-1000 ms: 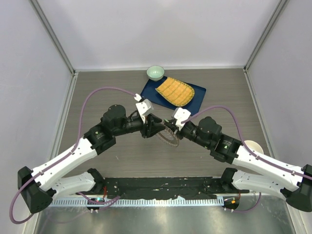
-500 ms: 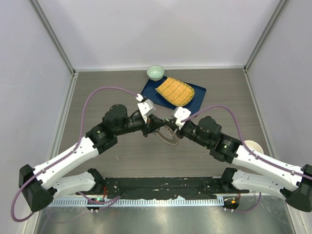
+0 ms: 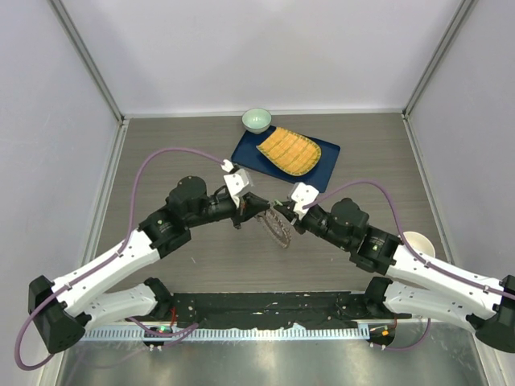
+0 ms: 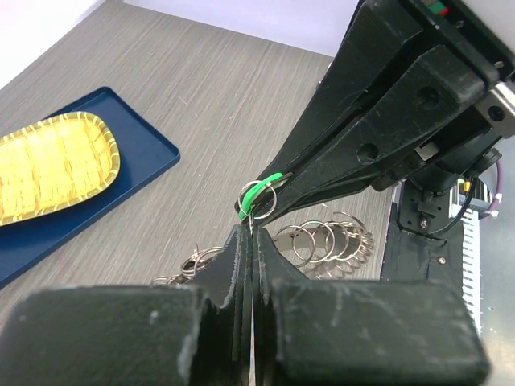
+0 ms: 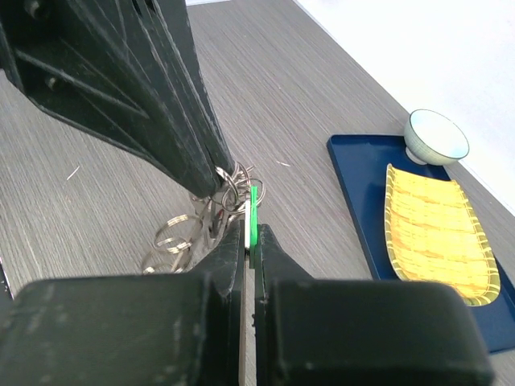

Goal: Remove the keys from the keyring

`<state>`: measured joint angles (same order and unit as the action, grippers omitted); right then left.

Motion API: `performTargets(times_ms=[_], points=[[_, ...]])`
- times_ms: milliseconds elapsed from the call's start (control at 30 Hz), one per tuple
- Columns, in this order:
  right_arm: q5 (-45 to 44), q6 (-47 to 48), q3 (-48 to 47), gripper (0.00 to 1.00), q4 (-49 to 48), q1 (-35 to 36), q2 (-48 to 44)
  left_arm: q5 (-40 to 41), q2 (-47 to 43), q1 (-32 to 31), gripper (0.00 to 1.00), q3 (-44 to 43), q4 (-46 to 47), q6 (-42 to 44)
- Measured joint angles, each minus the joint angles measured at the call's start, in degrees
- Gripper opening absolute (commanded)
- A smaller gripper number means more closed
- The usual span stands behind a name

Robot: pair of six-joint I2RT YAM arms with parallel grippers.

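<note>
The keyring point(image 3: 279, 229), a bunch of thin metal rings and silvery keys point(image 4: 322, 240), hangs tilted between my two grippers at mid-table, its lower part clear of the wood. My left gripper point(image 3: 260, 211) is shut, a thin metal ring of the bunch pinched at its tip point(image 4: 251, 229). Facing it, my right gripper point(image 3: 288, 215) is shut on the green-headed key point(image 5: 253, 211), which stands edge-on between its jaws. In the left wrist view that green head point(image 4: 256, 197) sits right at the right gripper's fingertips point(image 4: 278, 183). Loose rings point(image 5: 179, 237) trail below.
A dark blue tray point(image 3: 245, 146) carrying a yellow woven mat point(image 3: 289, 151) lies behind the grippers. A pale green bowl point(image 3: 257, 120) stands at the tray's far corner. A cream cup point(image 3: 418, 240) sits by the right arm.
My left gripper has gone from open to shut on the bunch. The right arm has drawn slightly back to the right, and the keyring now stands tilted between the two.
</note>
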<state>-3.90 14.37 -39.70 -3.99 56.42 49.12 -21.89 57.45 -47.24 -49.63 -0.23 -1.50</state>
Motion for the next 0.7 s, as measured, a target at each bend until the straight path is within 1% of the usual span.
performTargets(times_ms=[233, 367, 700], points=[[-0.17, 0.17, 2.45, 0.01, -0.81, 0.09, -1.42, -0.15, -2.56, 0.00, 0.00, 1.55, 1.16, -1.18], [-0.09, 0.28, 3.21, 0.01, -1.73, 0.09, -1.66, -0.44, -3.21, 0.00, 0.00, 2.49, 3.30, -2.78], [0.52, 0.52, 3.78, 0.01, -3.85, 0.11, -1.86, -3.52, -4.72, 0.04, 0.00, 4.35, 7.63, -7.17]])
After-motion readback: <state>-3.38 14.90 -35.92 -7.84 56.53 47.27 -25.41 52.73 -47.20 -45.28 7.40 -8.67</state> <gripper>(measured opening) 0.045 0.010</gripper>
